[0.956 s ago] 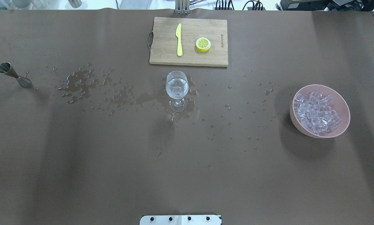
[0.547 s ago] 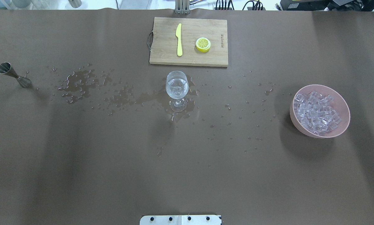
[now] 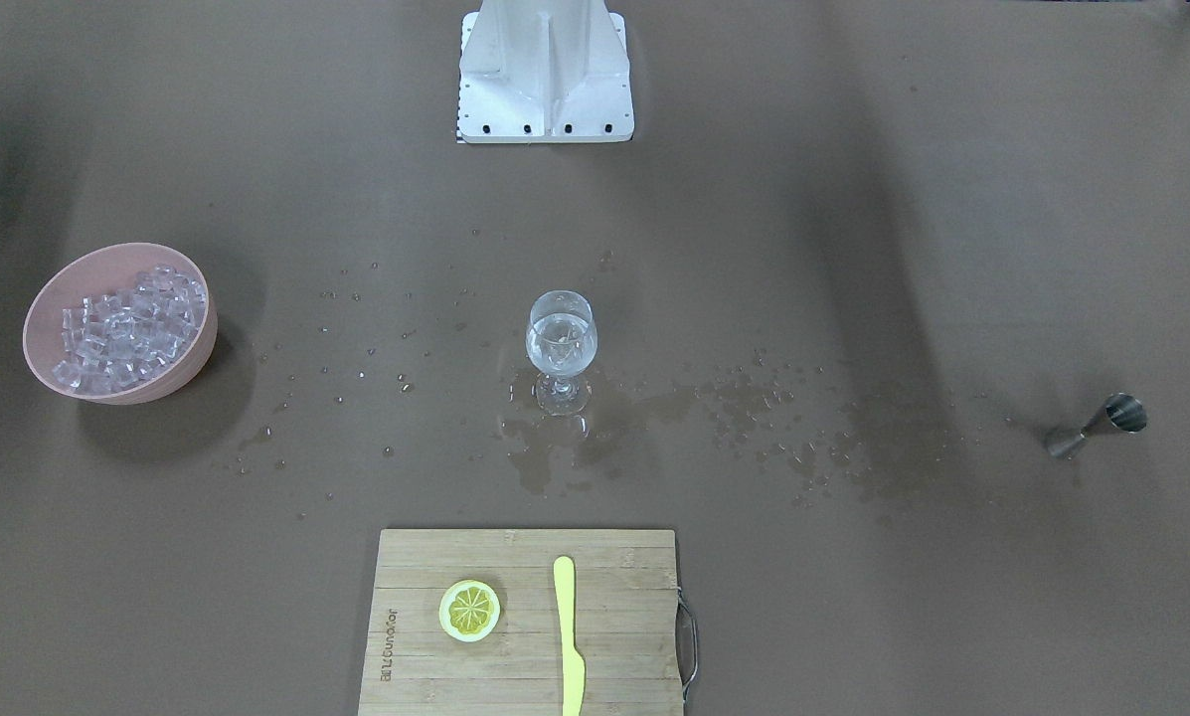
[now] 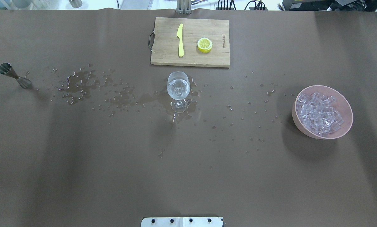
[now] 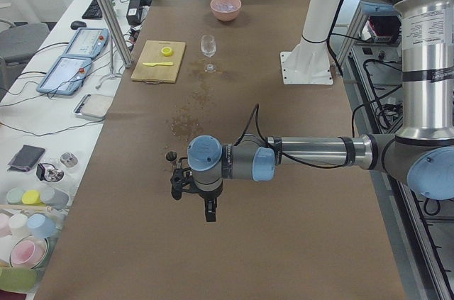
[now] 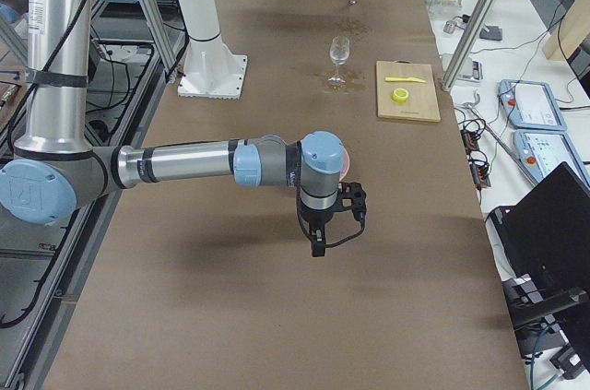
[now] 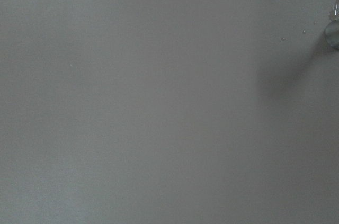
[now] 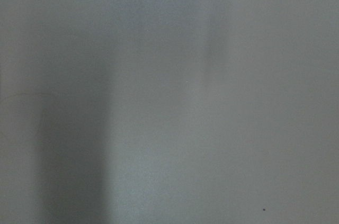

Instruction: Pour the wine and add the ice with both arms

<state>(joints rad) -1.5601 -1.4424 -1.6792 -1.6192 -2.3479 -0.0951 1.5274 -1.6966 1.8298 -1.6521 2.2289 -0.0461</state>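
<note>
Both arms are off to the sides here and neither shows from overhead; the left arm [image 5: 312, 151] reaches out low over the table [image 4: 112, 173] with the left gripper [image 5: 210, 212] pointing down, hanging above the surface near the metal jigger [image 4: 14, 75]; it only shows from the table's end, so I can't tell if its fingers are apart or together; same deal on the other end, the right arm [image 6: 184, 164] is stretched out with the right gripper [image 6: 318, 244] pointing down above the table, right in front of the pink bowl [image 4: 297, 121] from that angle, and again I can't tell whether it's spread or closed; both wrist cams just show bare brown table

The ice [image 4: 319, 115] is all piled in that bowl, out on the robot's right side of the table; the wine glass [image 4: 178, 91] stands upright around the middle with clear liquid part way up, its foot sitting in a wet patch; water droplets [image 4: 81, 83] are scattered in a band from near the jigger, past the glass, towards the bowl; the jigger stands way over on the robot's left

Just beyond the glass there's a wooden cutting board [image 4: 204, 28] with a yellow knife [image 4: 180, 39] and a lemon slice [image 4: 204, 44] lying side by side on it, not touching; the white pedestal [image 3: 545, 70] sits at the robot's edge
</note>
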